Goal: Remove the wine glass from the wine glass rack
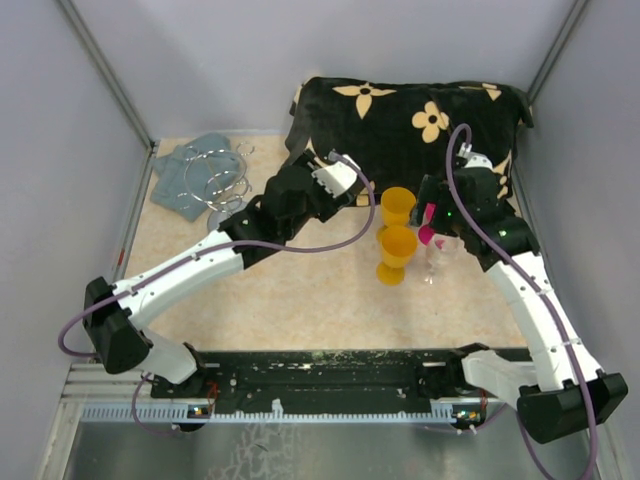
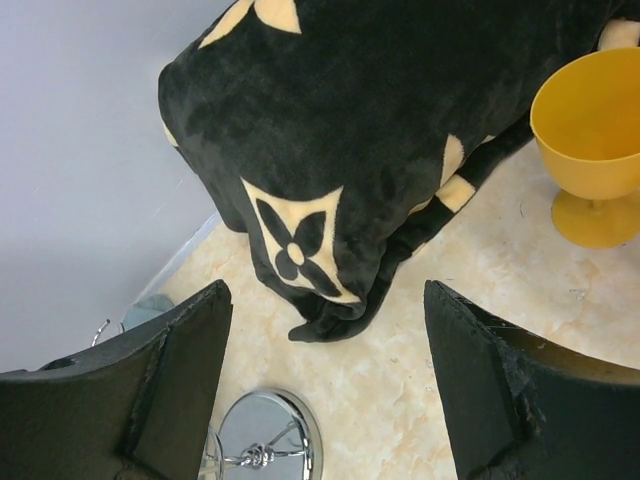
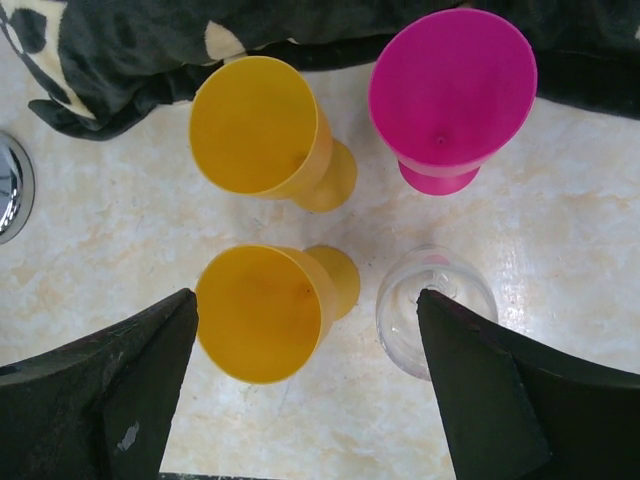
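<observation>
The clear wine glass [image 3: 436, 312] stands upright on the table, right beside my right gripper's right finger [image 3: 470, 380]; it also shows in the top view [image 1: 434, 266]. My right gripper [image 3: 305, 300] is open and empty, hovering above the glasses [image 1: 437, 222]. The wine glass rack shows as chrome wire rings [image 1: 215, 182] over a grey-blue cloth at the back left. A round chrome base [image 2: 275, 430] lies under my left gripper [image 2: 325, 290], which is open and empty [image 1: 312, 172]. The base's edge shows in the right wrist view [image 3: 10, 190].
Two yellow goblets [image 3: 255, 125] [image 3: 262, 312] and a pink goblet [image 3: 452, 90] stand next to the clear glass. A black blanket with cream flowers [image 1: 400, 115] fills the back of the table. The grey-blue cloth [image 1: 190, 165] lies under the rings.
</observation>
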